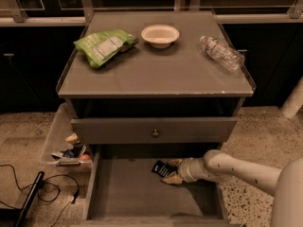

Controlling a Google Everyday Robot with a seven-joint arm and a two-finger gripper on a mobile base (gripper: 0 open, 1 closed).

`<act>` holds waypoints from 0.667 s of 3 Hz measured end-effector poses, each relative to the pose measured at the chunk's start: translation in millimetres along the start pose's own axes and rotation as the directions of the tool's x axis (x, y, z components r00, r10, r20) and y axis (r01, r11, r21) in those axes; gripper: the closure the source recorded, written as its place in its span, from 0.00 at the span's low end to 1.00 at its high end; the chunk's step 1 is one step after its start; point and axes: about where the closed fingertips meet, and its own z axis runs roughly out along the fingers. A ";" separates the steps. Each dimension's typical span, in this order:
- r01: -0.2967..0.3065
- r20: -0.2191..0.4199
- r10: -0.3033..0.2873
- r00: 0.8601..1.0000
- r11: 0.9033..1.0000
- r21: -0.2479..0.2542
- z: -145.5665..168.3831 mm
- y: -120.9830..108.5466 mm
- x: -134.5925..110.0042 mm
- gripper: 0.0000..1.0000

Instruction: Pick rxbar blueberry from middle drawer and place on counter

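The rxbar blueberry (160, 168), a small dark bar with white lettering, lies on the floor of the open middle drawer (128, 193), near its back middle. My gripper (171, 170) reaches in from the right, low over the drawer floor. It is open, with its tan fingertips (171, 178) on either side of the bar's right end. The bar rests on the floor. The counter (156, 74) is the grey cabinet top above.
On the counter lie a green snack bag (104, 45), a white bowl (160, 34) and a clear plastic bottle (220, 52). A shut drawer front with a knob (155, 133) overhangs the open drawer. A bin of clutter (66, 150) and cables (28, 193) are at the left.
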 end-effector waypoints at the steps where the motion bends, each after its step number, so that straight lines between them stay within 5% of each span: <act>1: 0.000 0.000 0.000 1.000 1.000 0.000 0.0 0.0 0.0 0.88; 2: 0.000 0.000 0.000 1.000 1.000 0.000 0.1 0.1 0.0 1.00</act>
